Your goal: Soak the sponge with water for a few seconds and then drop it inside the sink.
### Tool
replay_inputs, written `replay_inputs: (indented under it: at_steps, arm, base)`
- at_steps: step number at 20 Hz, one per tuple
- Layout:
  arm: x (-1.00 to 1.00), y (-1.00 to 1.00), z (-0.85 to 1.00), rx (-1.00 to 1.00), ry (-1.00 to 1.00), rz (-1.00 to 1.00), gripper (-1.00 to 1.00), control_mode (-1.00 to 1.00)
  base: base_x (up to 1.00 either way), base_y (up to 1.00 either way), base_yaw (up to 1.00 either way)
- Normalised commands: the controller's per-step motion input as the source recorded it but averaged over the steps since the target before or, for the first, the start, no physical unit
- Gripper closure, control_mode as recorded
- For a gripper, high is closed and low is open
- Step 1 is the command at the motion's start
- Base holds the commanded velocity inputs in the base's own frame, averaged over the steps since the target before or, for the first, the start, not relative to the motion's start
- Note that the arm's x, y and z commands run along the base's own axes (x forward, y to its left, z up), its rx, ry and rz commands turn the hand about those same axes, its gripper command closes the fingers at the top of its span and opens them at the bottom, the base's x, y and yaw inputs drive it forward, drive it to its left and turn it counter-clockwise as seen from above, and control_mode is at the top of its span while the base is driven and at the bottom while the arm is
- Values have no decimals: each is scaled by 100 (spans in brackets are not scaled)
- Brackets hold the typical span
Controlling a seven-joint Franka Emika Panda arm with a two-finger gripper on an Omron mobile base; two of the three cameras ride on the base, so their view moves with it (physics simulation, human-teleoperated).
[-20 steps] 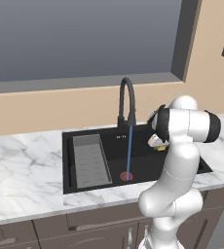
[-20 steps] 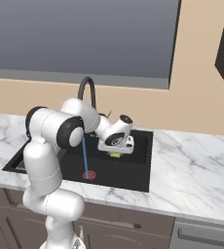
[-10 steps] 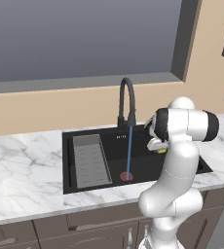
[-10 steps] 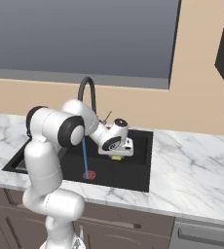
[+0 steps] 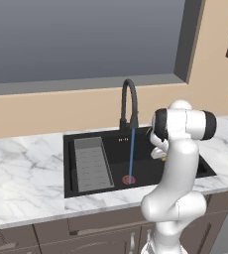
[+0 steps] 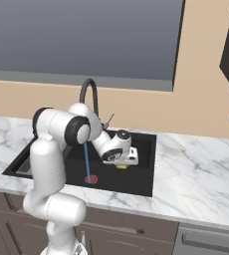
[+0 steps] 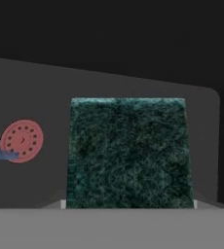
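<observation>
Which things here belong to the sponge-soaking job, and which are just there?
Job:
- sponge, shut in the gripper over the basin
- water, a blue stream onto the red drain
- sink, with its faucet

Just there:
- grey ribbed tray in the sink's left side
- marble counter
- window

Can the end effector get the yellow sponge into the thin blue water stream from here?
Probably yes: the end effector holds the sponge over the black sink beside the stream, nothing between.
</observation>
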Motion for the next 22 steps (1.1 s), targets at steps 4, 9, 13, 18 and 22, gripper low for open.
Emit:
replay_inputs:
  at_steps: [4,9,13,18,22]
  arm:
    - [18,0,-19,-5,-5,-2,100,-100]
    - [21,0,-15,-4,-4,-1,100,-100]
    - [15,-3,-20,-3,-1,-1,100,-100]
    - [0,-17,-18,0,0,-2,100,-100]
    - [0,-20,-17,0,0,-1,100,-100]
  base:
    - [0,0,0]
    - [0,0,0]
    - [0,0,0]
    - [0,0,0]
    - [0,0,0]
